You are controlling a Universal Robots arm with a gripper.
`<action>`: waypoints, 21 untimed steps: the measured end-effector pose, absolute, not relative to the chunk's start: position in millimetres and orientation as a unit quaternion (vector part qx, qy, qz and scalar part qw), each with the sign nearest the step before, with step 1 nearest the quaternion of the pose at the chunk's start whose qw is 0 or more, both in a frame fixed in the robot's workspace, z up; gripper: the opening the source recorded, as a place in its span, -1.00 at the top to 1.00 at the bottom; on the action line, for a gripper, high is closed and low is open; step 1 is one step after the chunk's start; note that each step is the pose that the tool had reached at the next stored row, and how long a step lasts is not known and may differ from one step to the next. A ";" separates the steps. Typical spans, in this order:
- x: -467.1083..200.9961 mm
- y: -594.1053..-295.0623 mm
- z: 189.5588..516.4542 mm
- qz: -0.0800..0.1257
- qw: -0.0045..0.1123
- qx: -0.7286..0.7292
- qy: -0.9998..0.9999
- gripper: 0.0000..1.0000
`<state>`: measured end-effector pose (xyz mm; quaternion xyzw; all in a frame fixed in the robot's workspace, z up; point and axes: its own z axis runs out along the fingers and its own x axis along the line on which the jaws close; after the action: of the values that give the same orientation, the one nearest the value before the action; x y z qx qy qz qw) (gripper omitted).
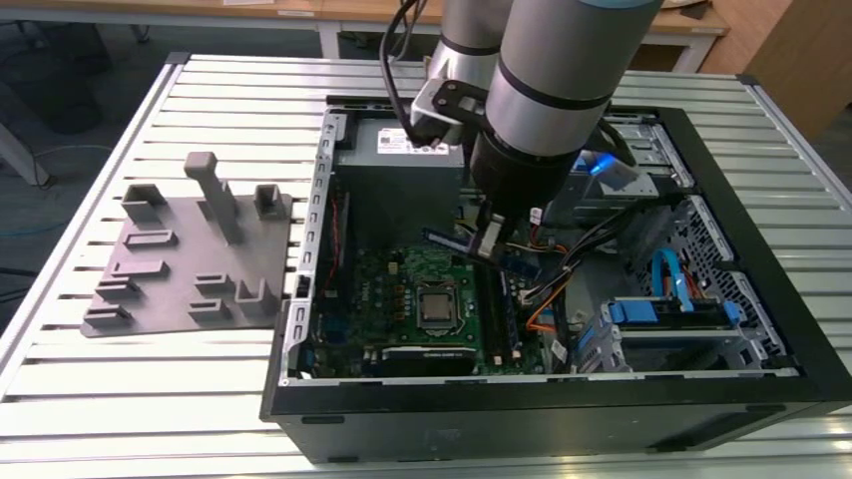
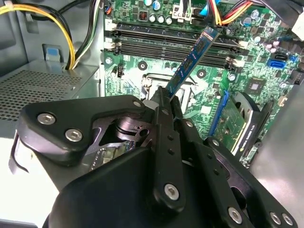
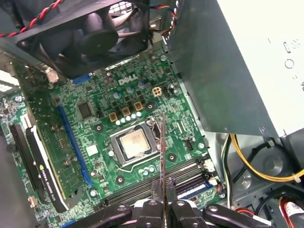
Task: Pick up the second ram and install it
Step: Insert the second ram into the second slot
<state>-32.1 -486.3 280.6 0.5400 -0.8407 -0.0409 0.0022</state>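
Ram: the ram (image 2: 192, 59) is held between the fingers (image 2: 161, 128) of the gripper (image 2: 165, 100) and sticks out beyond the fingertips, over the motherboard (image 2: 247, 71).
Ram and slots: in the second wrist view the strip is seen slanting, its far end in line with the long slots (image 2: 156, 40). In the first wrist view it is seen edge-on as a thin line (image 3: 163, 147) that runs from the fingertips across the slots to beside the CPU socket (image 3: 133, 142).
Gripper state: it is clamped on the ram, with the two fingers pressed against its flat faces.
Hidden: in the exterior view the middle of the ram (image 1: 448, 238) is covered by the gripper (image 1: 488, 239), so that only the ends are seen. The gripped edge is buried between the fingers in both wrist views. Whether the strip touches a slot cannot be told. Its label cannot be made out.
Cut off: the upper arm (image 1: 546, 90) is cropped by the exterior view's top edge.
Arm pose: the arm is lowered steeply into the open-sided case (image 1: 533, 409), with the wrist pointed down at the board.
Elsewhere: a grey tray (image 1: 187, 259) lies on the slatted table (image 1: 80, 399), at the exterior view's left of the case.
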 end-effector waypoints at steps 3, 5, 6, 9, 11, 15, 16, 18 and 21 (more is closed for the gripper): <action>-32.1 -486.3 280.4 -0.041 0.002 0.532 -0.846 0.78; -32.1 -486.3 280.3 -0.041 0.002 0.527 -0.849 0.78; -32.1 -486.3 280.3 -0.041 0.001 0.524 -0.851 0.78; -32.1 -486.3 280.0 -0.041 0.001 0.516 -0.856 0.78; -32.1 -486.3 279.9 -0.041 0.001 0.510 -0.859 0.78; -32.1 -486.3 279.6 -0.041 0.000 0.499 -0.866 0.78; -32.1 -486.3 279.5 -0.041 0.000 0.496 -0.867 0.78; -32.1 -486.3 279.4 -0.041 0.000 0.490 -0.871 0.78; -32.1 -486.3 279.2 -0.041 -0.001 0.481 -0.876 0.78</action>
<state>-32.1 -486.3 279.2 0.4811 -0.8757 -0.0410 -0.0006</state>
